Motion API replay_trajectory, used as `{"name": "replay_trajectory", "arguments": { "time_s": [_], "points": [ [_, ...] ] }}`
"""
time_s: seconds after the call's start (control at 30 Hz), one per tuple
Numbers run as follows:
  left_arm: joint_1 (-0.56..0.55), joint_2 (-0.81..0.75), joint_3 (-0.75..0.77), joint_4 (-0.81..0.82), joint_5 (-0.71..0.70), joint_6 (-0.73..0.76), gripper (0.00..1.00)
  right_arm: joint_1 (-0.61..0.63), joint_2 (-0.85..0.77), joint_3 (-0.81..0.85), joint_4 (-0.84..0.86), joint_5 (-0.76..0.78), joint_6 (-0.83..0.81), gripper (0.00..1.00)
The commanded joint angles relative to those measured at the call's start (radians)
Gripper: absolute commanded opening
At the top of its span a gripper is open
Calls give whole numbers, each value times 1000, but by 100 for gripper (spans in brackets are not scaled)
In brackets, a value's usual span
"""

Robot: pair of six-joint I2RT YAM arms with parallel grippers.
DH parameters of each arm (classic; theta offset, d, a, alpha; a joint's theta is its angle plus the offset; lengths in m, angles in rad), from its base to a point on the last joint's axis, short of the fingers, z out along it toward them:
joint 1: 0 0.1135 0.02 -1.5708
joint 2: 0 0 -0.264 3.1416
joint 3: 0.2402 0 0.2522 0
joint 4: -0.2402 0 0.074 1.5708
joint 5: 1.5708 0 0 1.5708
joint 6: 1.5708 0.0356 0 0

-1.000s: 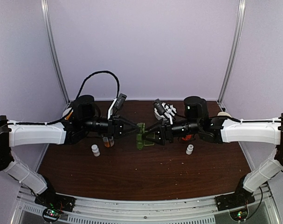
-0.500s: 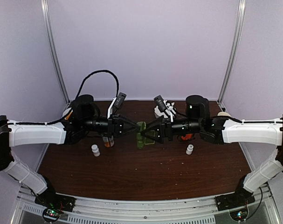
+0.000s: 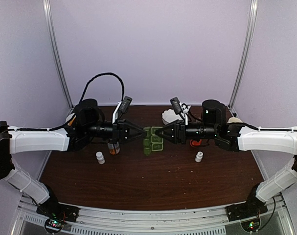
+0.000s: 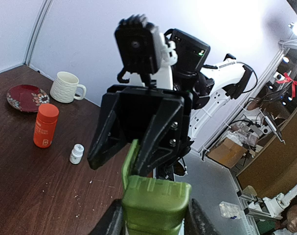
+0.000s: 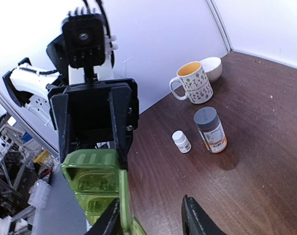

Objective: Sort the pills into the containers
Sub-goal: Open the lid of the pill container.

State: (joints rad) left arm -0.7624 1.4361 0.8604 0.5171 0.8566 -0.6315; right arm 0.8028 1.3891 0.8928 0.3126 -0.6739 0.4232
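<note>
Top external view shows the left gripper (image 3: pixel 142 133) closed on the green pill box (image 3: pixel 150 143), off the table (image 3: pixel 138 181), at the far middle. The right gripper (image 3: pixel 158 133) faces it, fingers apart, one beside an open lid (image 5: pixel 124 191).

Top view evenly, softly lit. Wrist views glare white at upper right and upper left. Bottle (image 5: pixel 210 129) casts a soft shadow. Edges bend.
</note>
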Motion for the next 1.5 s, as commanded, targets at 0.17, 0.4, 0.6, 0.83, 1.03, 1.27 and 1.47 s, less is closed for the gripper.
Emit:
{"name": "replay_trajectory", "arguments": {
  "time_s": [0.17,0.4,0.6,0.83,1.03,1.27,1.47],
  "points": [
    [-3,4,-4,146,59,-59,29,-8,-8,-4,45,4,18,22],
    [-3,0,-7,129,48,-45,30,-8,-11,-12,86,-81,34,28],
    [-3,1,-5,144,64,-54,31,-8,-11,-28,130,-155,43,37],
    [-3,7,-4,164,70,-69,31,-8,-10,-28,125,-158,42,12],
    [-2,11,-10,155,57,-59,57,-9,-20,-7,46,-125,14,0],
    [28,-94,-20,-100,-86,154,97,-11,-38,74,-288,-28,-158,0],
    [50,-246,-57,-277,-364,199,97,6,19,253,-714,130,-325,0]
  ]
}}
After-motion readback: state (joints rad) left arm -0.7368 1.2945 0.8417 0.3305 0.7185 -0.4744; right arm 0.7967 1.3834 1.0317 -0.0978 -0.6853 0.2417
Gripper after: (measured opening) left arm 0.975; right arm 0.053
